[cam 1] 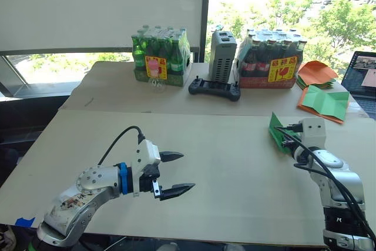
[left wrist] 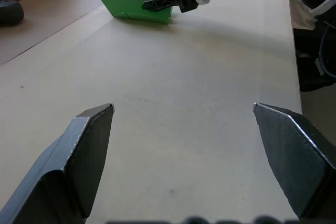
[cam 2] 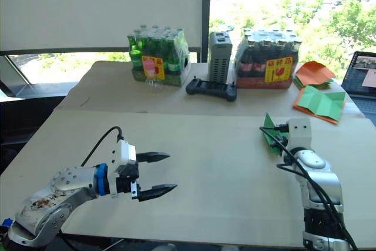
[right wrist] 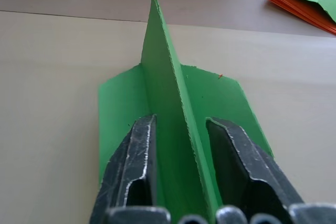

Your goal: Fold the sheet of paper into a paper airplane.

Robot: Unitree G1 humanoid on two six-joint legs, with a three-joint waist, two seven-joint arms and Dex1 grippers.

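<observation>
The paper airplane (right wrist: 173,129) is seen on the near tabletop (cam 1: 223,163), well to the right of the left tool (cam 1: 171,174) and short of the seam where the far tabletop begins. Its upright central fin is between the two fingers of the right tool (right wrist: 181,166), which are open around it, while its flat wings are spread on the tabletop to either side of the fin. In the left wrist view the airplane is seen as a low green wedge resting on the surface, with the right tool's black fingertips (left wrist: 157,1) at one end. The left tool is held just above the tabletop, released, with its fingers spread wide and nothing between them. On the far tabletop, beyond the airplane, a pack of dark bottles (cam 1: 270,57) is set, with a grey box (cam 1: 223,56) and a black controller (cam 1: 214,88) beside it and a pack of green bottles (cam 1: 160,56) further left. To the right of the dark bottles, a green sheet on orange sheets (cam 1: 323,101) is laid.
</observation>
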